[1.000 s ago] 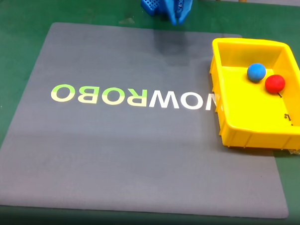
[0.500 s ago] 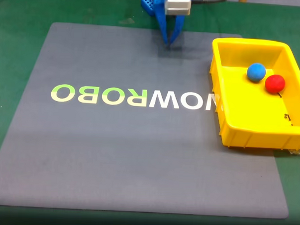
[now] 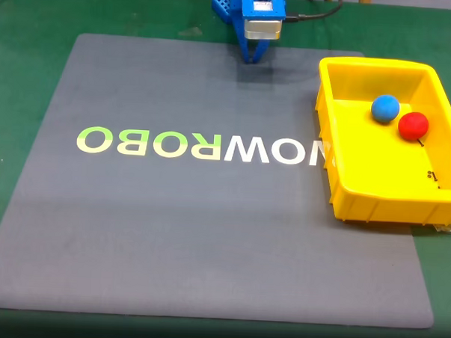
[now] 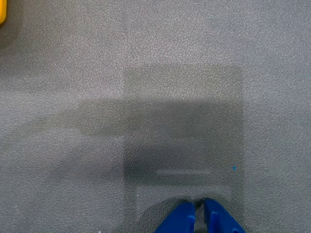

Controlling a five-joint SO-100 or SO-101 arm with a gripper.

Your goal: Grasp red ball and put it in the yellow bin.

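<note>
The pincer (image 3: 253,59) has sunk lower since a second ago, folding back toward the arm's base at the far edge of the mat, and nothing else has budged. The red ball (image 3: 413,125) sits inside the yellow bin (image 3: 374,202), well off to the pincer's right in the fixed view, touching or just beside a blue ball (image 3: 385,109). So the drop looks done, I'd say, and the arm is parking itself. In the wrist view the pincer (image 4: 199,208) shows its two blue tips pressed together over bare grey mat (image 4: 97,73), clenched and carrying nothing. A yellow sliver in that view's top-left corner is probably the bin.
</note>
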